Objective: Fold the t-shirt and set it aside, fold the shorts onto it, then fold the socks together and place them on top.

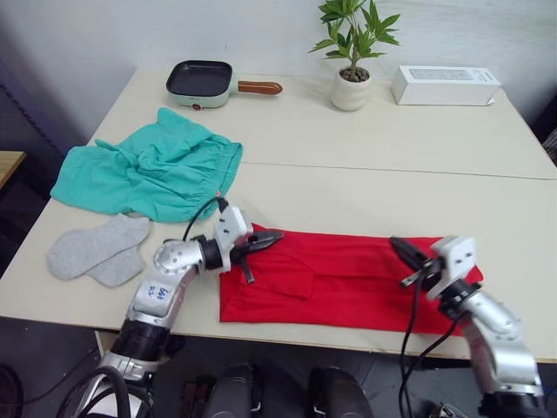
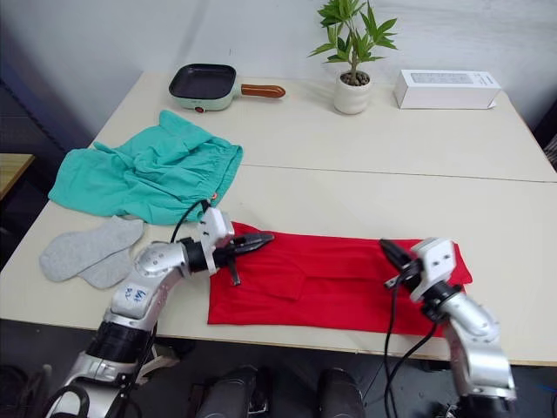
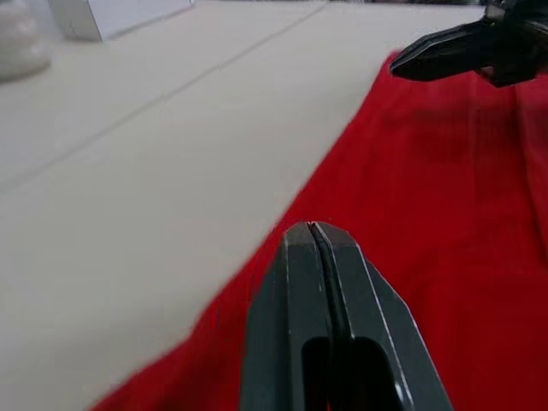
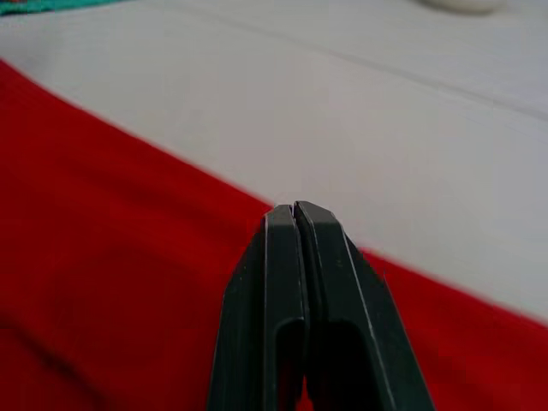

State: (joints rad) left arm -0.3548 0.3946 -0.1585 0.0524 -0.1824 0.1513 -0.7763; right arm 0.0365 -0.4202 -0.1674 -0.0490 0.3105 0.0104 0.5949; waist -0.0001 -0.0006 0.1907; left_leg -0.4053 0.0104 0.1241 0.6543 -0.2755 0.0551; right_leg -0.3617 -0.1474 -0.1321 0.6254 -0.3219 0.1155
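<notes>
The red t-shirt [image 1: 339,279] lies folded into a long flat strip along the table's front edge. My left gripper [image 1: 277,234] is shut, its tips [image 3: 312,227] just over the shirt's far left edge with nothing seen between them. Shut as well, my right gripper [image 1: 394,243] points leftward over the shirt's far right part, its tips [image 4: 294,207] above the red cloth. The teal shorts [image 1: 148,170] lie crumpled at the left of the table. In front of the shorts, the two grey socks [image 1: 100,248] rest side by side near the front left corner.
At the back of the table [image 1: 365,148] stand a black pan with a wooden handle [image 1: 200,81], a potted plant [image 1: 351,87] and a white box [image 1: 444,85]. A seam runs across the middle of the tabletop. A wooden surface [image 1: 7,161] shows at the far left.
</notes>
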